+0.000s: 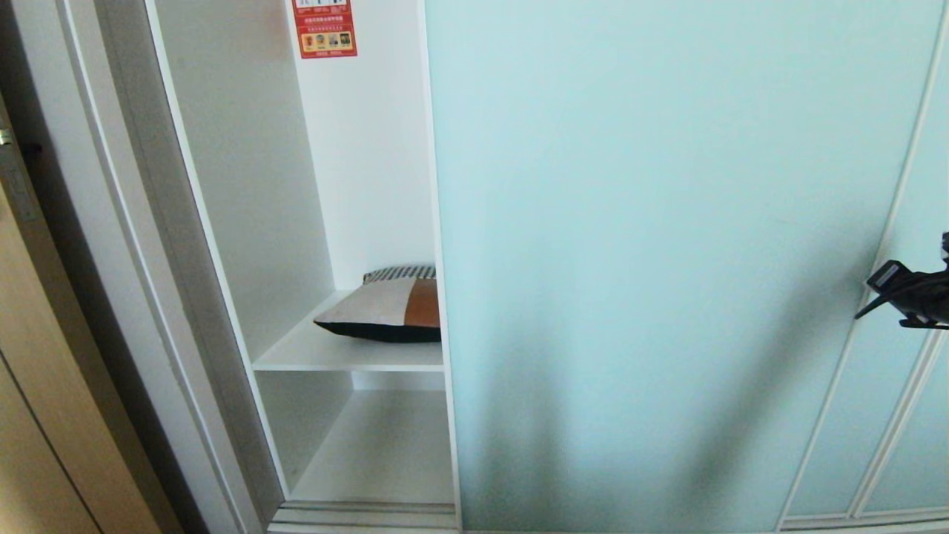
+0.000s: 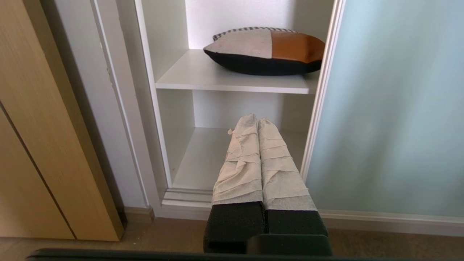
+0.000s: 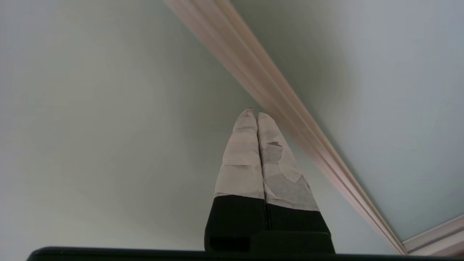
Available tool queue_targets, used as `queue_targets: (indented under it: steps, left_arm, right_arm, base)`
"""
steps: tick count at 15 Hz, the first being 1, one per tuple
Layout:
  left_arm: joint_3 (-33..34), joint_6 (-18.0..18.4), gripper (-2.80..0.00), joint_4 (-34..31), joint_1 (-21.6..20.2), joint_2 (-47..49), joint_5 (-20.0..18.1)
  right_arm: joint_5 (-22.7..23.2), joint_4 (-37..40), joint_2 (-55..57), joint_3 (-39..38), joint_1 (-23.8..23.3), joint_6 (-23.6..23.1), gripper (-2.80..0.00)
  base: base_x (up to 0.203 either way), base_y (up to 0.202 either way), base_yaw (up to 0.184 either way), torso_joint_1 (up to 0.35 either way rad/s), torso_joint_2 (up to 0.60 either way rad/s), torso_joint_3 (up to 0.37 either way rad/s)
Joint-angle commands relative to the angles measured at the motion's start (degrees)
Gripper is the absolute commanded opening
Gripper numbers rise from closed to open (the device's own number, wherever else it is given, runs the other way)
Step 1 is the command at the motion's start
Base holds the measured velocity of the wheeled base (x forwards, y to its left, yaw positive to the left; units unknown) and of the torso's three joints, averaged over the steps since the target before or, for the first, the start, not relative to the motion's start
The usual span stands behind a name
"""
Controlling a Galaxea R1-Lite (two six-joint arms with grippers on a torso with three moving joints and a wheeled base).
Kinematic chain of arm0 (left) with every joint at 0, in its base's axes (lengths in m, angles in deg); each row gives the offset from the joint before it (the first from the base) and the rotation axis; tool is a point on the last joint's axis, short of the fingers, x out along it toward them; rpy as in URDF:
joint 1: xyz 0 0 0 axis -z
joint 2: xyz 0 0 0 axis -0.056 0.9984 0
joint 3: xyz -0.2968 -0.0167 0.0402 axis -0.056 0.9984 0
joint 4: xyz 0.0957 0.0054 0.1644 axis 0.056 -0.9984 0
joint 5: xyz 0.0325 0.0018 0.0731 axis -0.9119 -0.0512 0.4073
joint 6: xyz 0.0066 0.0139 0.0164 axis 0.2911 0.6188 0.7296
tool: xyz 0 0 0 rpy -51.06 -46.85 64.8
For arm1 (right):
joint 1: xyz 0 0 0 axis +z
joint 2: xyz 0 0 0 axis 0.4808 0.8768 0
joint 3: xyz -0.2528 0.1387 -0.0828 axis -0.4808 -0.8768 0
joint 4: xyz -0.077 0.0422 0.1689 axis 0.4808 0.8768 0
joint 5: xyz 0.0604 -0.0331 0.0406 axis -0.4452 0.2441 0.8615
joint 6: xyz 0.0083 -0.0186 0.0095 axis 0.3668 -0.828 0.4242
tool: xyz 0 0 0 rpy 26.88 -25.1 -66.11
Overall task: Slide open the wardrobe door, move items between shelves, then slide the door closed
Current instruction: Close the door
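Note:
The pale aqua sliding wardrobe door point(image 1: 652, 259) stands slid aside, baring a narrow white compartment on the left. The items point(image 1: 389, 308), a soft bundle in black, tan-brown and white, lie on the upper shelf point(image 1: 326, 352). The lower shelf point(image 1: 378, 452) below is bare. Low in front of the opening, my left gripper point(image 2: 257, 119) is shut and holds nothing; it points at the lower shelf point(image 2: 203, 156), under the items point(image 2: 264, 50). My right arm point(image 1: 908, 295) shows at the far right. My right gripper point(image 3: 253, 113) is shut and empty, close to the door glass point(image 3: 90, 108) beside a frame strip point(image 3: 290, 101).
A light wooden door point(image 1: 30, 371) stands left of the wardrobe's white side post. A red sticker point(image 1: 325, 28) is on the compartment's back wall. The door track point(image 1: 363, 515) runs along the bottom. Wooden floor point(image 2: 108, 243) lies in front.

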Motion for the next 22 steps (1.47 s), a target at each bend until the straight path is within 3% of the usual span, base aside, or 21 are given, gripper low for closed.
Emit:
queue_targets:
  steps: [1, 6, 9, 22]
  left_arm:
    - [0.1, 0.0, -2.8, 0.0, 0.0, 0.0, 0.0]
    - [0.1, 0.0, -2.8, 0.0, 0.0, 0.0, 0.0]
    - [0.1, 0.0, -2.8, 0.0, 0.0, 0.0, 0.0]
    - [0.1, 0.0, -2.8, 0.0, 0.0, 0.0, 0.0]
  right_arm:
    - [0.1, -0.6, 0.6, 0.0, 0.2, 0.3, -2.8]
    - [-0.4, -1.2, -0.1, -0.1, -0.6, 0.4, -2.8]
    - [-3.2, -4.3, 1.5, -0.1, -0.9, 0.5, -2.8]
    - [-4.1, -6.4, 5.4, 0.6, -0.3, 0.0, -2.8]
  base:
    - [0.0, 0.0, 0.0, 0.0, 0.0, 0.0]
    - [0.0, 0.0, 0.0, 0.0, 0.0, 0.0]
    - [0.0, 0.0, 0.0, 0.0, 0.0, 0.0]
    - [0.0, 0.0, 0.0, 0.0, 0.0, 0.0]
